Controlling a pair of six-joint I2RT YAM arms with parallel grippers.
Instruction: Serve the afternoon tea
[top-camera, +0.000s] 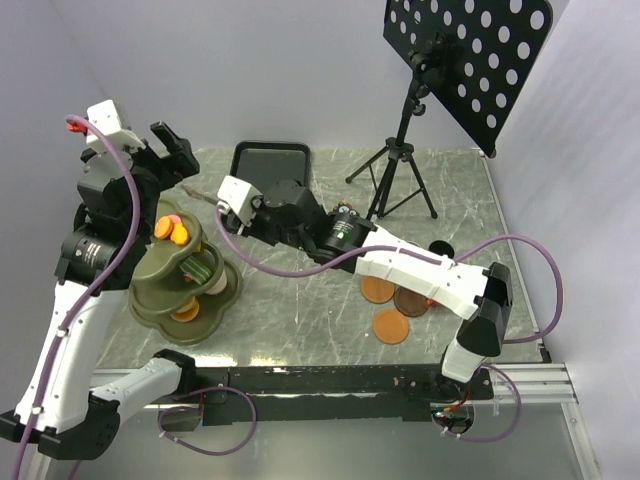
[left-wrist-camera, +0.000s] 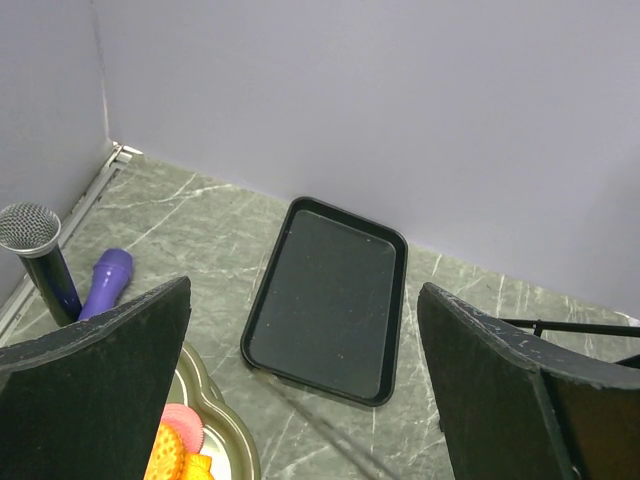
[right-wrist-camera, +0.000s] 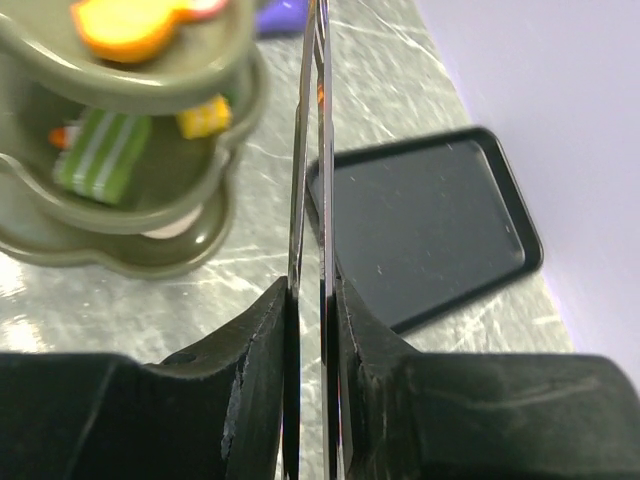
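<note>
An olive tiered stand (top-camera: 225, 290) carries the pastries: orange and pink ones (top-camera: 176, 232) on top, a green one (top-camera: 200, 268) on the middle level. The right wrist view shows the orange pastry (right-wrist-camera: 130, 20) and the green striped one (right-wrist-camera: 100, 160). Three brown-orange saucers (top-camera: 390, 326) lie at the centre right, with a dark cup (top-camera: 438, 248) behind them. My right gripper (top-camera: 224, 205) (right-wrist-camera: 312, 290) is shut on thin metal tongs (right-wrist-camera: 312, 180), whose tips point toward the stand's top tier. My left gripper (top-camera: 175, 148) (left-wrist-camera: 305, 300) hangs open and empty above the stand's far side.
A black rectangular tray (top-camera: 270, 165) (left-wrist-camera: 330, 300) (right-wrist-camera: 430, 230) lies at the back. A music stand with a tripod (top-camera: 400, 170) is at the back right. A microphone (left-wrist-camera: 40, 260) and a purple object (left-wrist-camera: 108, 280) sit by the left wall.
</note>
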